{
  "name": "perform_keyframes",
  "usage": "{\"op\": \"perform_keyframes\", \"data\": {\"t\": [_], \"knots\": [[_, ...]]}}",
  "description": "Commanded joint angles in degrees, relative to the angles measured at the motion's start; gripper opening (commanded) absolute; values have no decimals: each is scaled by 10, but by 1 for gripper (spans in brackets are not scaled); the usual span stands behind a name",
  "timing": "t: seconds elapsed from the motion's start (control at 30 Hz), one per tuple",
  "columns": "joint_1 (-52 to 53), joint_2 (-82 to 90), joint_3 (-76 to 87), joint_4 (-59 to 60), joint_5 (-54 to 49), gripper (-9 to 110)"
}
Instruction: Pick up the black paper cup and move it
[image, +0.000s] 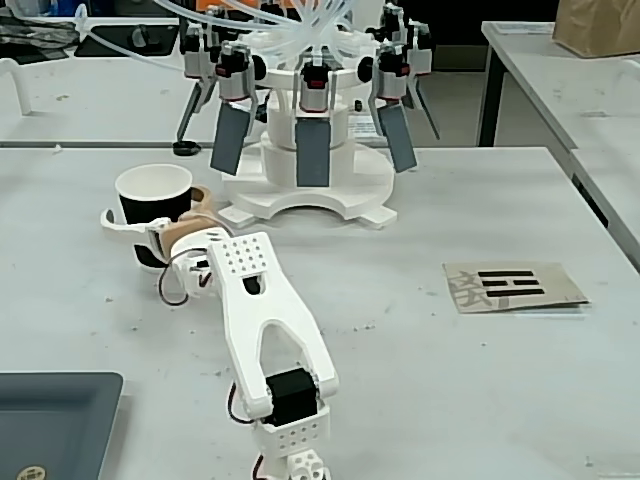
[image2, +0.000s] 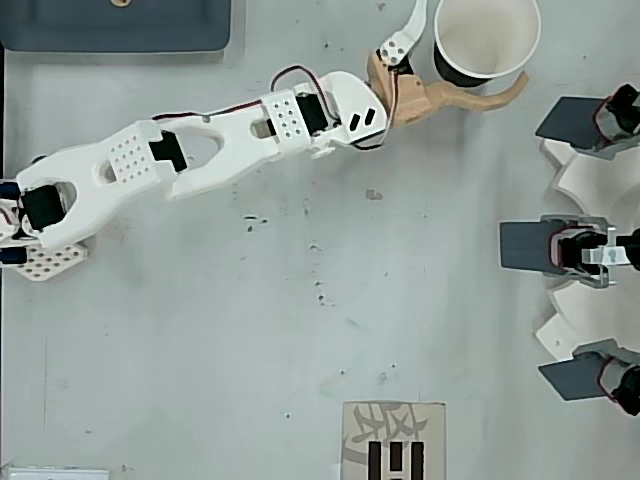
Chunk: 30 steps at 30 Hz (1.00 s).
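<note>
Base of arm: seen nearest the camera at the lower edge of the fixed view, mounted on the table (image: 480, 380); in the overhead view it is placed at the left edge.
Arm pose: the white arm (image: 262, 320) is stretched low and nearly flat over the table, reaching away from the base toward the cup; in the overhead view it is laid out from the left edge toward the upper right.
Tool: the tool (image2: 462, 62) is held apart, with a white finger (image2: 403, 40) on one side of the cup and a tan curved finger (image2: 470, 98) on the other.
Tool contact: the cup is bracketed between the two fingers; the tan finger is seen against the cup's wall, while contact by the white finger cannot be told for certain, and no firm clamp is shown.
Black paper cup: the black paper cup (image: 155, 208) is stood upright on the table, its white inside and rim turned up; it is found at the left in the fixed view and at the top, right of centre, in the overhead view (image2: 486, 40).
White machine: a white machine (image: 310, 190) with dark grey paddles (image: 313, 152) is placed just beyond the cup in the fixed view.
Printed card: a card with black bars (image: 512, 286) is laid flat, well apart from the cup.
Dark tray: a dark tray (image: 50, 420) is set at the lower left of the fixed view.
</note>
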Motion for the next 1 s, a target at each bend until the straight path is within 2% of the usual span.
{"op": "perform_keyframes", "data": {"t": [0.0, 0.97], "knots": [[-8, 14, -31, -1, 4, 32], [-8, 25, -31, 2, 12, 16]]}}
